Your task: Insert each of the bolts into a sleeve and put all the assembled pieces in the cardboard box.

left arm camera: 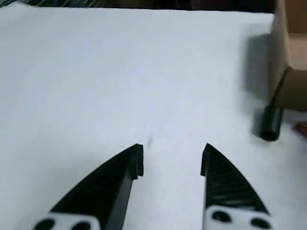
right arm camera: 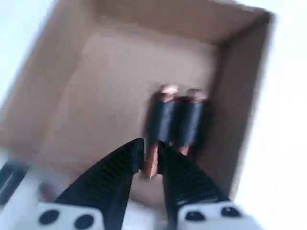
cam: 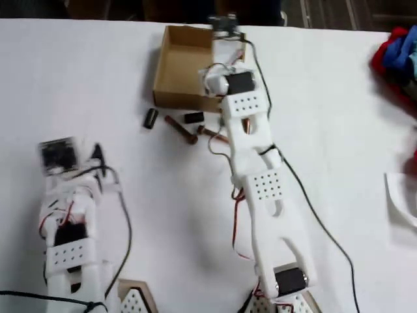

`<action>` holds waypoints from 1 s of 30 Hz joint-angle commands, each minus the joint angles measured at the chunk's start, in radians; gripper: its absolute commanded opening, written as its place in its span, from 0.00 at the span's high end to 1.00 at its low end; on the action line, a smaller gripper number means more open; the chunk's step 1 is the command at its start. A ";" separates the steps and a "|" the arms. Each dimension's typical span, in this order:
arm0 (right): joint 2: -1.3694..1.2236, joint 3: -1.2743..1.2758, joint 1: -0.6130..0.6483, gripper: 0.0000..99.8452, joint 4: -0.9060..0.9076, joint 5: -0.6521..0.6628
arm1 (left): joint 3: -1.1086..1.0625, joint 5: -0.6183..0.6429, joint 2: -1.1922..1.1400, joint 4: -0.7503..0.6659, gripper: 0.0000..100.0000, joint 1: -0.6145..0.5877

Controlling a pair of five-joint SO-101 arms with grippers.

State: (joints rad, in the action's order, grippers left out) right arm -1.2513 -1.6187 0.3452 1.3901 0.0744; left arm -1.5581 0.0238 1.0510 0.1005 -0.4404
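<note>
The cardboard box (cam: 177, 65) stands at the back of the table. My right arm (cam: 249, 111) stretches out to it, and my right gripper (right arm camera: 151, 151) hangs inside the box (right arm camera: 96, 86), slightly open above an assembled bolt-and-sleeve piece (right arm camera: 162, 117). A second assembled piece (right arm camera: 193, 120) lies beside it by the box wall. In front of the box lie two black sleeves (cam: 150, 118) (cam: 193, 118) and three copper bolts (cam: 180, 129) (cam: 212, 133). My left gripper (left arm camera: 171, 155) is open over bare table, short of one sleeve (left arm camera: 270, 123).
A white cloth covers the table (cam: 78, 78). Red and blue fabric (cam: 397, 55) sits at the far right edge, with a white object (cam: 401, 195) below it. Cables trail along both arms.
</note>
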 commanded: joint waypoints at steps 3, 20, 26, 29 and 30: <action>0.154 -0.048 0.107 0.90 0.246 0.170 | 0.038 0.074 0.015 -0.026 0.79 -0.061; -0.048 -0.038 0.305 0.90 -0.070 -0.284 | 0.036 0.068 0.015 -0.041 0.79 -0.101; -0.120 -0.043 0.341 0.90 -0.145 -0.374 | 0.036 0.068 0.015 -0.041 0.79 -0.100; -0.142 -0.035 0.360 0.90 -0.150 -0.430 | 0.036 0.068 0.015 -0.041 0.79 -0.098; -0.148 -0.035 0.361 0.90 -0.153 -0.453 | 0.036 0.068 0.015 -0.041 0.79 -0.098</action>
State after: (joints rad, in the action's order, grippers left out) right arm -1.4062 -1.6264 0.6951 1.2536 -0.3276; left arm -1.5581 0.0867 1.0510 0.0821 -0.5340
